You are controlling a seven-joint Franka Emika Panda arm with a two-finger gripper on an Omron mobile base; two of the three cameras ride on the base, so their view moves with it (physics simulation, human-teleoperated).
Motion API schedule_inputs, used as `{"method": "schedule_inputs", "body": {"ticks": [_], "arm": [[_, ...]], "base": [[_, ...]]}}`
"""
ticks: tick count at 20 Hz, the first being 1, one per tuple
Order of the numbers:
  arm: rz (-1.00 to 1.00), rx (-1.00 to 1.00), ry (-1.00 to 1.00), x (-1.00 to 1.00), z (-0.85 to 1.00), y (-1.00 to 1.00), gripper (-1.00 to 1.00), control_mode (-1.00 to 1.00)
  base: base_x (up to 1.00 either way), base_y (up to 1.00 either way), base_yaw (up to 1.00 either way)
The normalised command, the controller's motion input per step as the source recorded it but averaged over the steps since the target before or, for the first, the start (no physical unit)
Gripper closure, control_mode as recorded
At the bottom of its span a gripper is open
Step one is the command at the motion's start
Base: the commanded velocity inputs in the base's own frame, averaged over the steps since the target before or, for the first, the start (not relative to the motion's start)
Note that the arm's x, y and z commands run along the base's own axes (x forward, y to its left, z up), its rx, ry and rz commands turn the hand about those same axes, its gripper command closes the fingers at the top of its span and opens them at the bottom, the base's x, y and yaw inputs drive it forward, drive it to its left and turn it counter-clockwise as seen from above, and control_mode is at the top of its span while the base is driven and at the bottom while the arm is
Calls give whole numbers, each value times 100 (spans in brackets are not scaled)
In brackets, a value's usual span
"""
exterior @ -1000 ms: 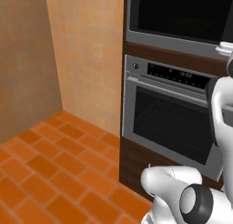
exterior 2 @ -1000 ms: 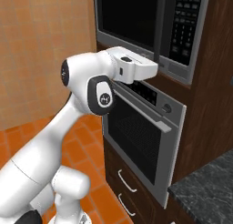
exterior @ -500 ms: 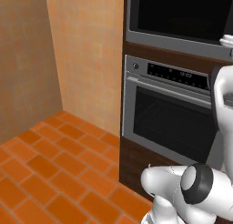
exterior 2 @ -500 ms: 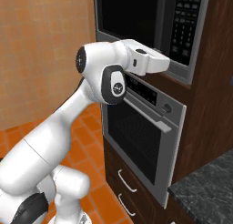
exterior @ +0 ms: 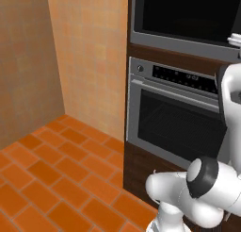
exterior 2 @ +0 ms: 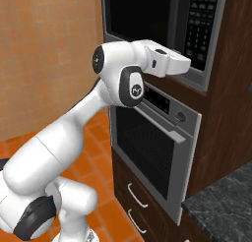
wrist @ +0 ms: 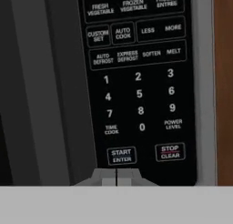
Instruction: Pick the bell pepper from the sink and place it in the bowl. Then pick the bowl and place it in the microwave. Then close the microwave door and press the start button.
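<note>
With microwave door (exterior 2: 138, 17) shut and gripper (wrist: 117, 176) just below START/ENTER button (wrist: 121, 155) on keypad (wrist: 136, 82), fingertips pressed together holding nothing, rigid flat button likely needing only a light straight push at its centre.

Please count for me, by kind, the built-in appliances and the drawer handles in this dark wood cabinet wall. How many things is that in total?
Microwave: 1
Wall oven: 1
Drawer handles: 2
Total: 4
</note>
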Motion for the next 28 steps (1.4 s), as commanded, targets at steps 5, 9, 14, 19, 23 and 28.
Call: {"method": "schedule_inputs", "body": {"ticks": [5,9,14,19,23,28], "arm": [[0,1,0,15,0,-24,100,-100],[0,1,0,6,0,-23,100,-100],[0,0,0,2,-6,-16,100,-100],[0,0,0,23,-19,-1,100,-100],[-1,0,0,49,-3,0,100,-100],[8,4,-2,49,-4,-12,100,-100]], "base": [[0,0,0],[0,0,0],[0,0,0],[0,0,0],[0,0,0],[0,0,0]]}}
